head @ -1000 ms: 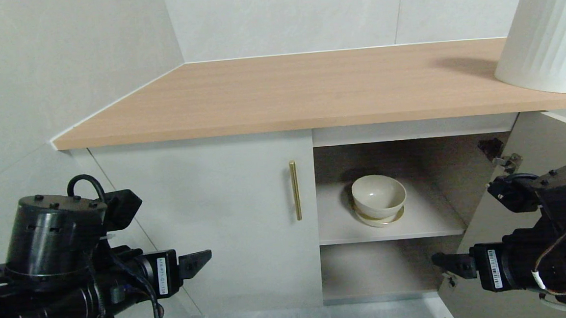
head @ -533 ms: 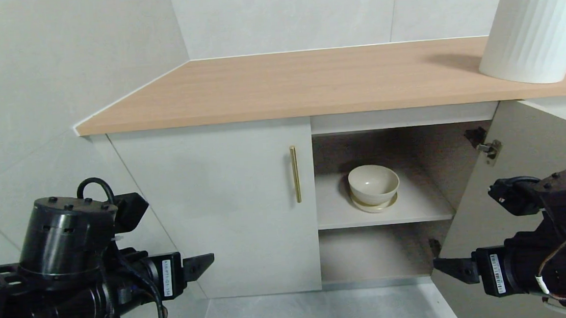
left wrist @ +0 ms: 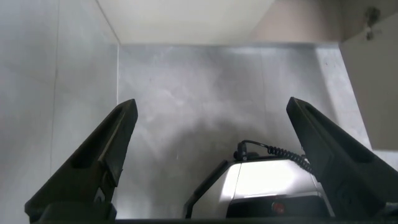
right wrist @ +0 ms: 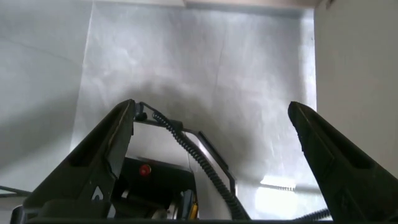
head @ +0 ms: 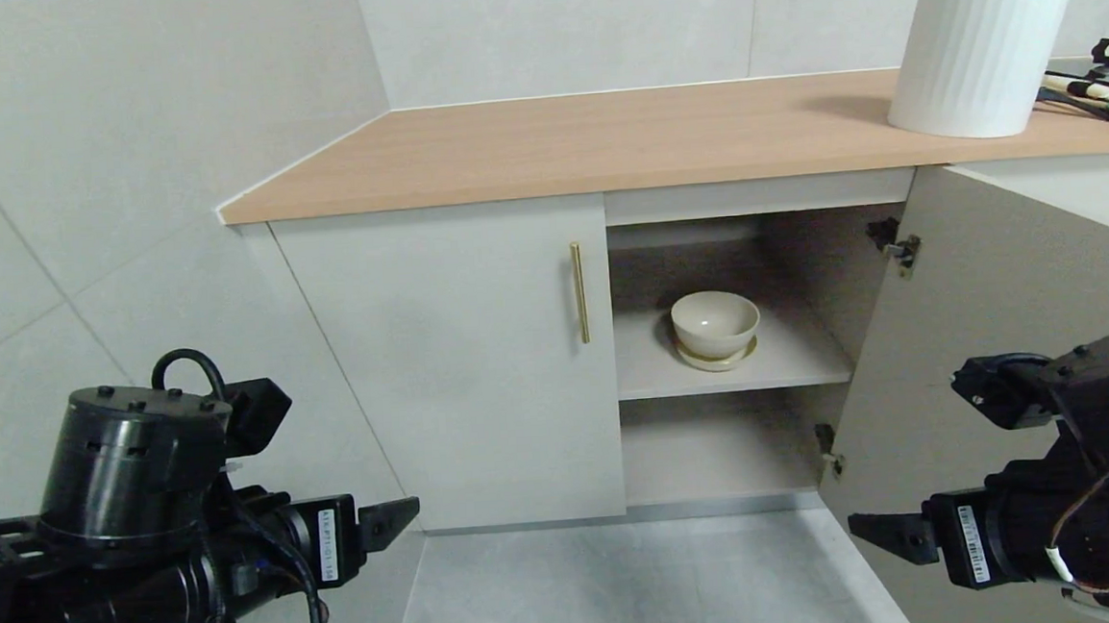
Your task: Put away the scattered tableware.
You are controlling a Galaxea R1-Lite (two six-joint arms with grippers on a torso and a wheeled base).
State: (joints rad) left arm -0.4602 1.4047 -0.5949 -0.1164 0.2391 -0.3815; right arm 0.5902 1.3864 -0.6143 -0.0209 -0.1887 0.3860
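1. The bowl (head: 715,321) sits on a small plate (head: 702,362) on the upper shelf (head: 799,366) of the cupboard (head: 451,356); the right door (head: 979,324) stands open.
2. The left gripper (left wrist: 211,118) is low at near left; fingers apart.
3. The right gripper (right wrist: 211,111) is low at near right; fingers apart.

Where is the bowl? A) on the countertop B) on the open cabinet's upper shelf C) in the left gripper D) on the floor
B: the bowl sits on a small plate on the upper shelf inside the open cabinet.
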